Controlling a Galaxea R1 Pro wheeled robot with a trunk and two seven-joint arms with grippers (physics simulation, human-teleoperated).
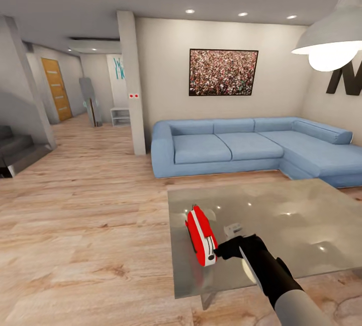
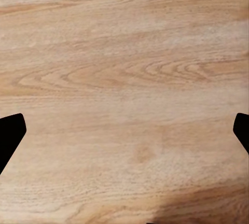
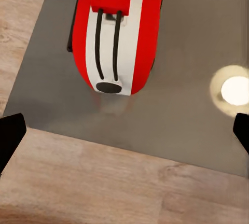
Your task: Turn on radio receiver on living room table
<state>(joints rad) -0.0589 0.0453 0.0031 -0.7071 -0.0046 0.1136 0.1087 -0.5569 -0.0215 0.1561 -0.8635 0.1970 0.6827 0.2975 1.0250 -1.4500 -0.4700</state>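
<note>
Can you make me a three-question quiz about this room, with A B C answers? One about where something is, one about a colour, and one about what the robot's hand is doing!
1. Where is the radio receiver?
A. on the sofa
B. on the table
C. on the floor

2. What colour is the sofa?
A. blue
B. green
C. brown

3. What is the right gripper doing?
A. carrying the radio in the air
B. open, right beside the radio
C. resting on the sofa

Answers: 1 B, it sits on the glossy grey top. 2 A, its cushions are light blue. 3 B, its fingers are spread apart.
</note>
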